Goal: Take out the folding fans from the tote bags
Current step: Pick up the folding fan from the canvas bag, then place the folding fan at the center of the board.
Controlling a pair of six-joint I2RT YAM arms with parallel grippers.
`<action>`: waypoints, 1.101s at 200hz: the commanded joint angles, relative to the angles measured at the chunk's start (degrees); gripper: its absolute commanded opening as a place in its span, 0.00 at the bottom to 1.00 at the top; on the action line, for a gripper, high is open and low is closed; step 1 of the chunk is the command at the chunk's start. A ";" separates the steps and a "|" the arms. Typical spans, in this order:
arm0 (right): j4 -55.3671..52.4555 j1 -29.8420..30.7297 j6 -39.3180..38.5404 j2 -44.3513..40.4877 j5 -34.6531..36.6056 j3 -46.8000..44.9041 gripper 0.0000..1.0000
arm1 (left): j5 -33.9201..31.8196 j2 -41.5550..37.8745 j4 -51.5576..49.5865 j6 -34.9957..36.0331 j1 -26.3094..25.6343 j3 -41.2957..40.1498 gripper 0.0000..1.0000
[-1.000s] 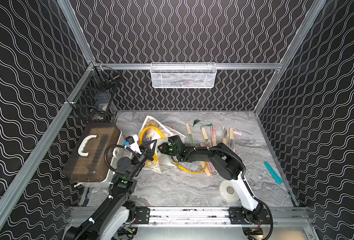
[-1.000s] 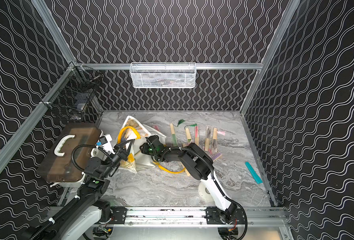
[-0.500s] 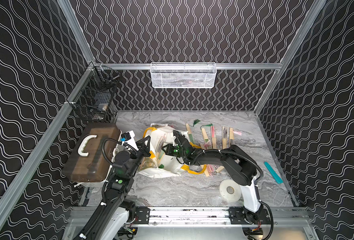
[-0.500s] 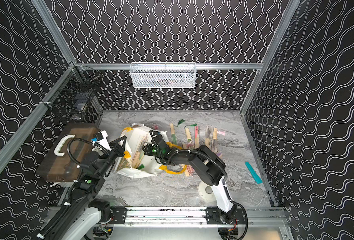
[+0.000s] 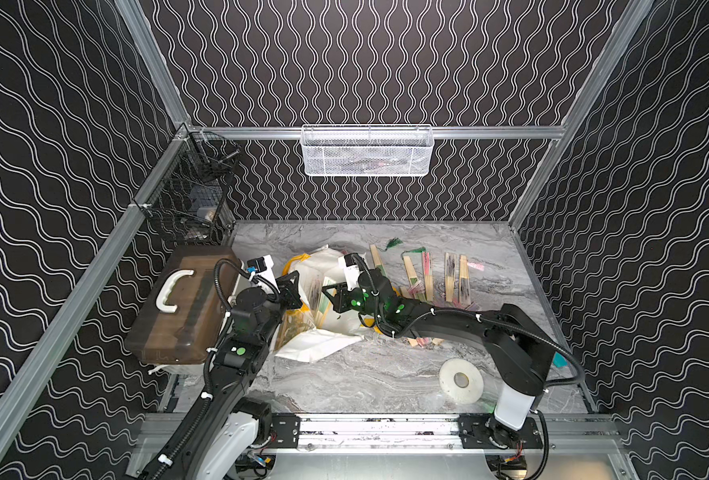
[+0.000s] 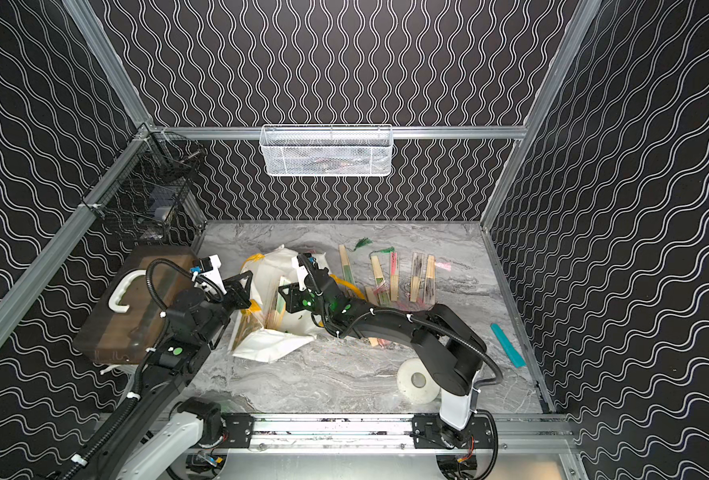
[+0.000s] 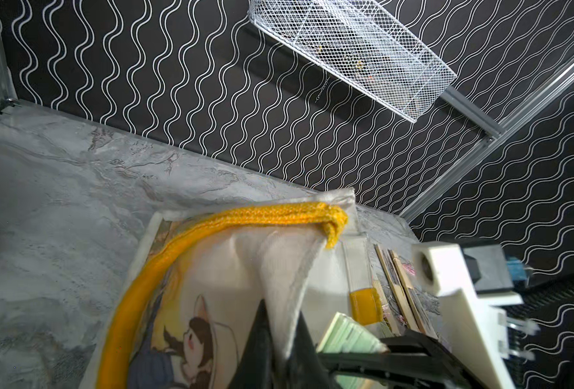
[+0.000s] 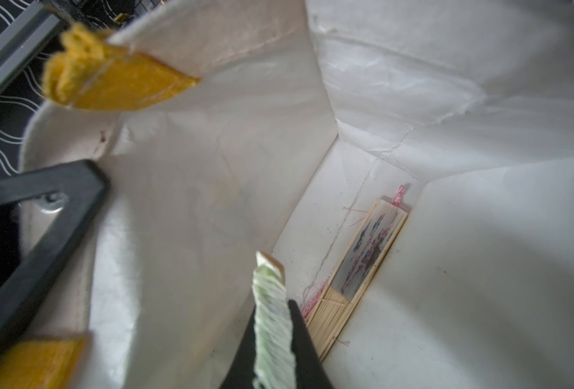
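Note:
A white tote bag (image 5: 323,345) with a yellow handle (image 7: 178,242) lies left of centre, in both top views, its mouth held open. My left gripper (image 7: 282,336) is shut on the bag's canvas rim (image 7: 279,269) and holds it up. My right gripper (image 8: 274,340) reaches into the bag and is shut on a green folding fan (image 8: 272,303). Another fan with a pink print (image 8: 363,256) lies on the bag's bottom. Several folding fans (image 5: 427,274) lie on the table to the right of the bag. In a top view the two grippers (image 6: 242,291) (image 6: 284,299) stand close together.
A brown-lidded box with a white handle (image 5: 178,303) sits just left of the left arm. A white tape roll (image 5: 461,380) lies near the right arm's base. A teal bar (image 6: 506,345) lies by the right wall. A white mesh basket (image 5: 367,151) and a black wire basket (image 5: 195,199) hang on the walls.
My left gripper has held the bag's rim up, keeping the mouth open. My right gripper has closed on the green fan and moved up, drawing it out of the bag.

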 commanded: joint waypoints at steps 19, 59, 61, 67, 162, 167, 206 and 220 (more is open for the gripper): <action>-4.92 -1.72 -5.12 -5.83 0.91 -0.75 0.14 | 2.14 4.62 -10.10 10.73 0.01 9.41 0.00; -9.17 -5.48 -5.48 -12.75 -3.76 -1.27 0.14 | 6.14 12.45 -24.11 26.21 0.08 24.23 0.00; -9.39 -5.67 -5.59 -13.15 -3.92 -1.30 0.14 | 6.04 12.80 -24.40 26.82 0.10 24.76 0.00; -10.21 -6.13 -5.92 -14.38 -4.39 -2.10 0.15 | 6.06 13.57 -25.26 28.54 0.03 26.18 0.00; -31.65 -13.30 -12.50 -34.97 -3.83 -6.23 0.14 | 3.30 19.93 -8.02 51.56 0.29 27.41 0.00; -32.48 -13.40 -12.46 -35.64 -3.32 -6.38 0.14 | 4.15 20.34 -7.25 52.27 0.52 27.35 0.00; -35.08 -14.46 -11.78 -41.47 -3.37 -7.11 0.15 | 6.35 26.48 -7.19 55.51 1.67 30.00 0.00; -33.51 -14.55 -11.11 -43.01 -5.43 -6.82 0.14 | 7.12 28.33 -7.70 56.68 1.69 30.60 0.00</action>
